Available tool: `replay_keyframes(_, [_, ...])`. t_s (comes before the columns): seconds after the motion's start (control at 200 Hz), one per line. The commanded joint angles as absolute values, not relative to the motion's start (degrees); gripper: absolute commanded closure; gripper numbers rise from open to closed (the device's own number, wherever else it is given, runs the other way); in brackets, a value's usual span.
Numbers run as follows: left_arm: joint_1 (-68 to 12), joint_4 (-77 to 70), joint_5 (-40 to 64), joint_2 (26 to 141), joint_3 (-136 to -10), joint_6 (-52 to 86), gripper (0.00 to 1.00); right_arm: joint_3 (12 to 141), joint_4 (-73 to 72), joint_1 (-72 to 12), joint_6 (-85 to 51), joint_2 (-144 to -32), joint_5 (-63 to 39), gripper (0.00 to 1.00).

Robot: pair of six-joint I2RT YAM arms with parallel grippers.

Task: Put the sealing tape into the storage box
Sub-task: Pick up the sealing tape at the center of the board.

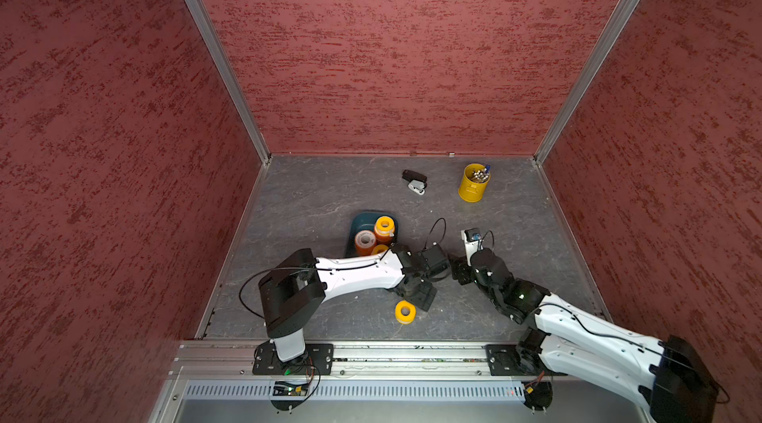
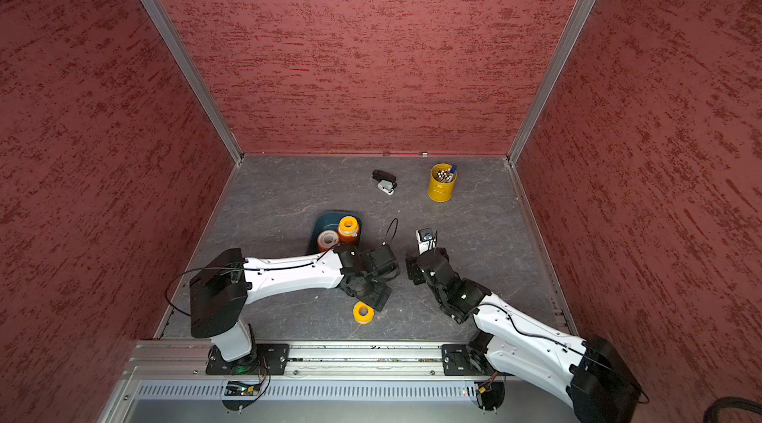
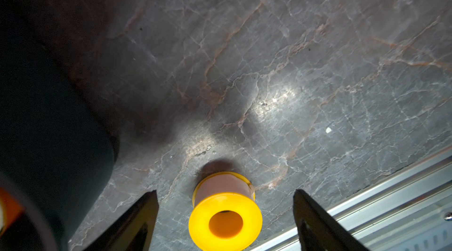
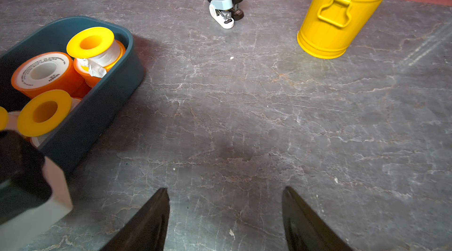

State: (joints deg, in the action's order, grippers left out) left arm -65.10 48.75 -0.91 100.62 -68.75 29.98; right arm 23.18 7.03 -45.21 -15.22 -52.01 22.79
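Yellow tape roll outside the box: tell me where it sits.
In both top views the yellow tape roll sits by the front rail, closer to the robot than the storage box, next to the open left gripper.

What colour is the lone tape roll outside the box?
Yellow spool-shaped tape roll; left wrist view shows best.
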Motion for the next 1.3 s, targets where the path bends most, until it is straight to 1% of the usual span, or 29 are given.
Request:
replay_keyframes(0.0, [-66.2, 47.1, 0.8, 101.5, -66.8, 31.7, 0.11, 24.2, 6.0, -45.1, -15.6, -52.5, 23.9, 0.25])
replay_keyframes(0.331, [-68.2, 46.5, 1.4, 101.6, -62.9, 34.3, 0.11, 24.3, 6.0, -45.1, -15.6, -53.0, 23.8, 0.25])
replay_keyframes(0.461, [-68.6, 46.3, 1.3, 102.2, -62.6, 34.6, 0.13, 24.4, 6.0, -45.1, -15.6, -53.2, 23.8, 0.25])
replay_keyframes(0.591, [-68.7, 46.5, 1.1, 102.9, -62.7, 35.0, 0.19, 24.6, 6.0, -45.0, -15.6, -53.8, 23.8, 0.25])
replay_keyframes(0.987, [-68.9, 48.1, -0.5, 103.0, -63.3, 35.1, 0.29, 25.0, 6.1, -45.1, -15.7, -54.4, 23.7, 0.25])
replay_keyframes(1.142, [-68.6, 48.2, -1.3, 101.9, -63.2, 35.1, 0.36, 25.0, 6.1, -45.1, -15.6, -54.6, 23.7, 0.24])
replay_keyframes(1.298, [-68.3, 49.6, -2.4, 101.2, -63.8, 34.9, 0.38, 25.0, 6.1, -45.0, -15.6, -54.8, 23.6, 0.24])
